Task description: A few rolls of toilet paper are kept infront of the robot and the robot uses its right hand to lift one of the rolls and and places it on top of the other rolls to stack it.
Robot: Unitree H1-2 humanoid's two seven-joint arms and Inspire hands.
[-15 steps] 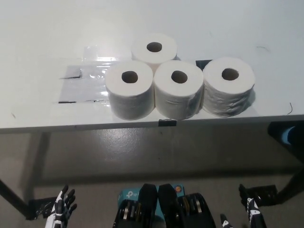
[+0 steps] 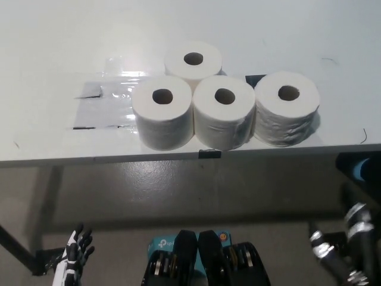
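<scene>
Well beyond the right hand [image 2: 345,250], spread and empty, stand 4 toilet paper rolls [image 2: 224,95]; left hand [image 2: 74,250] rests low, spread.

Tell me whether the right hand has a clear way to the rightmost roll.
Probably yes: the right hand is low, below the table edge, and nothing stands in front of the rightmost roll.

I see four toilet paper rolls standing upright on the white table [image 2: 47,47]: a left roll [image 2: 162,111], a middle roll [image 2: 224,112] touching it, a right roll [image 2: 287,108], and a back roll [image 2: 193,59] at twelve o'clock. My left hand [image 2: 72,256] rests at seven o'clock, fingers spread; my right hand [image 2: 345,250] sits at five o'clock, empty.
</scene>
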